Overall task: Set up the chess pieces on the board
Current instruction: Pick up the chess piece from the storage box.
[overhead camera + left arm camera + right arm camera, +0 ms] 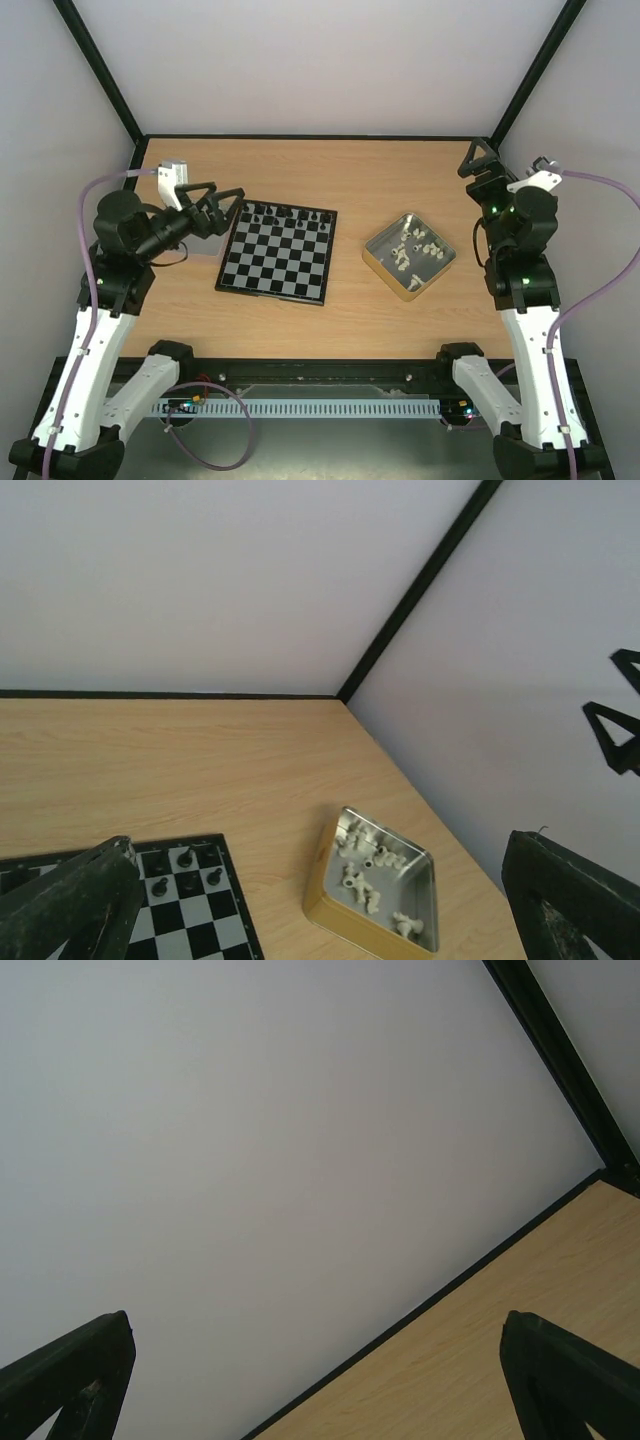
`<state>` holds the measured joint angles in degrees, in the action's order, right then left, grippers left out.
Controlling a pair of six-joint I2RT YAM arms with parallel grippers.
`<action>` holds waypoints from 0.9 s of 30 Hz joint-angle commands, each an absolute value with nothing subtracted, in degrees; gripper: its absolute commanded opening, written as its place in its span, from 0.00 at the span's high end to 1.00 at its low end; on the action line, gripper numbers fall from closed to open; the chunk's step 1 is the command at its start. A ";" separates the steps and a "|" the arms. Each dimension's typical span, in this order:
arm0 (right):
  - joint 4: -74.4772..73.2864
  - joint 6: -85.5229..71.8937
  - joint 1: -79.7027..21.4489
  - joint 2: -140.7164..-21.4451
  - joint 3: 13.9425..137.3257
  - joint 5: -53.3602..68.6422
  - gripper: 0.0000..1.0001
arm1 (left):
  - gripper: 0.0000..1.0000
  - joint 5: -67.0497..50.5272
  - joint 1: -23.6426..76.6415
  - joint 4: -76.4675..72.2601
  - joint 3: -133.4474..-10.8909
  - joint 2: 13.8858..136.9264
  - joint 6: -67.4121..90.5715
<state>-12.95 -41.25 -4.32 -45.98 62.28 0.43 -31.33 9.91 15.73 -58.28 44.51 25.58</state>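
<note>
The board lies left of the table's middle, with several tiny black pieces along its far edge. Its corner shows in the left wrist view. The white chess pieces lie in a heap inside a gold-sided tin, right of the board; they also show in the left wrist view. My left gripper is open and empty, raised beside the board's far left corner. My right gripper is open and empty, raised near the far right corner, pointing at the wall.
A grey tray lies under my left gripper, left of the board. Black frame posts run up the corners of the white-walled enclosure. The tin's gold wall shows in the left wrist view.
</note>
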 commanded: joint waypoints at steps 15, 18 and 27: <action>-1.48 -48.47 -3.78 -37.66 37.13 16.40 0.01 | 0.00 -31.08 13.40 7.65 -42.19 32.40 26.67; -7.41 -45.79 -3.78 -43.71 38.66 18.29 0.06 | 0.00 -30.02 13.43 4.44 -38.71 31.19 27.88; -20.32 -37.07 -3.78 -60.30 41.67 13.25 0.39 | 0.00 -30.19 13.45 -10.19 -31.56 31.04 31.68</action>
